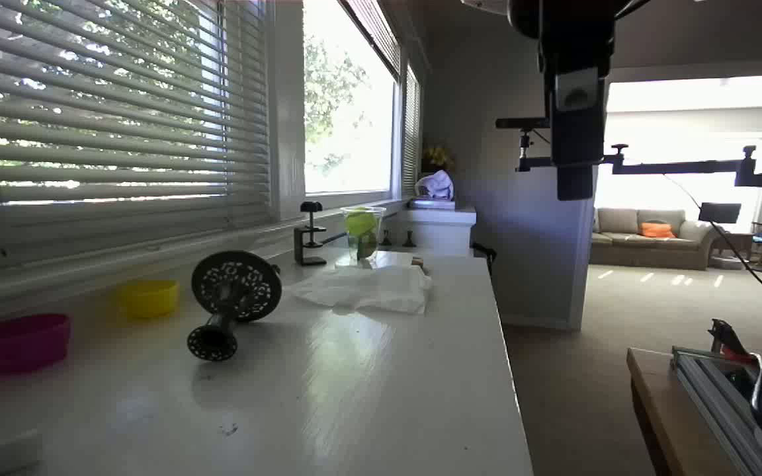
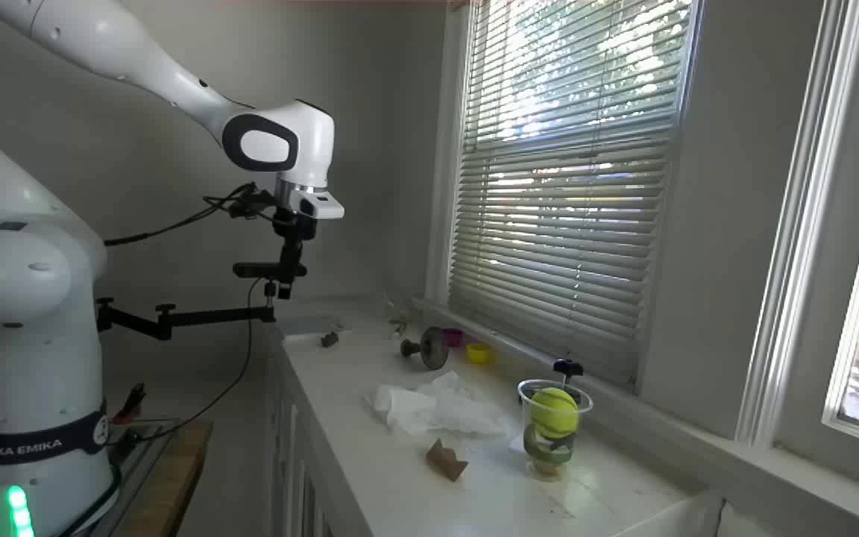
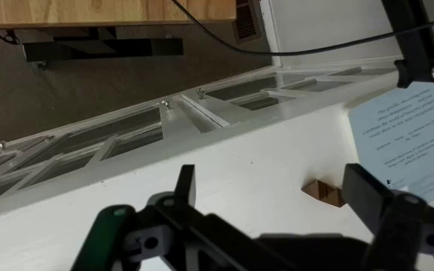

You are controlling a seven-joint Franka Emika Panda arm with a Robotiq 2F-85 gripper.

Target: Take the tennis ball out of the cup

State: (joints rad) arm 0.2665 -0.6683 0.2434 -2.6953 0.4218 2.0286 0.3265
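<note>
You have open air above the cup [image 2: 551, 447], with only low paper [image 2: 441, 409] and a brown piece [image 2: 446, 459] toward the robot [image 2: 34, 343], but a black clamp [image 1: 300, 247] crowds the window [image 2: 571, 171] side.

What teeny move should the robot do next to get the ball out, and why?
Perhaps swing the open tool, up high, over toward the clear cup. The tennis ball sits inside it, but the tool hangs well away, and the wrist view shows neither beneath it.

Rounded white arm [image 2: 131, 56] — wrapped low down by a dark band [image 2: 38, 446] lettered EMIKA; green lights [image 2: 19, 511] glow below the band, black cables [image 2: 239, 200] and a mostly black gripper [image 3: 269, 184] well above it.
</note>
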